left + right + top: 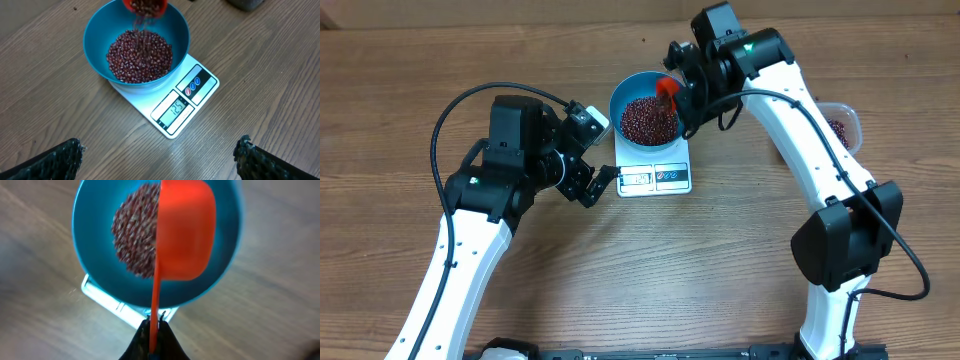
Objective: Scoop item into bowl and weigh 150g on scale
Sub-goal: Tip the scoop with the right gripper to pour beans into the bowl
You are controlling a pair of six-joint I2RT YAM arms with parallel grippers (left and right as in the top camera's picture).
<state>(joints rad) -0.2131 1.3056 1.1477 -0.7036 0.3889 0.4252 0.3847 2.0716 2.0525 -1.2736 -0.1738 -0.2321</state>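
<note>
The blue bowl (619, 100) stands on the white scale (655, 178), holding a maroon heap of beans (648, 120). My right gripper (685, 95) is shut on the handle of an orange-red scoop (667, 92), which is tipped over the bowl's far side. In the left wrist view beans (142, 27) fall from the scoop (145, 6) onto the heap (140, 57), and the scale (200, 82) display reads 125. The right wrist view has the scoop (185, 230) over the bowl (90, 255), its handle pinched in the gripper (156, 322). Left of the scale, my left gripper (597, 155) hangs open and empty above bare table (159, 155).
A clear plastic tub (840, 125) with more beans sits at the right, partly behind the right arm. The left arm's black cable (450, 110) loops over the table at the left. Bare wood lies in front of the scale.
</note>
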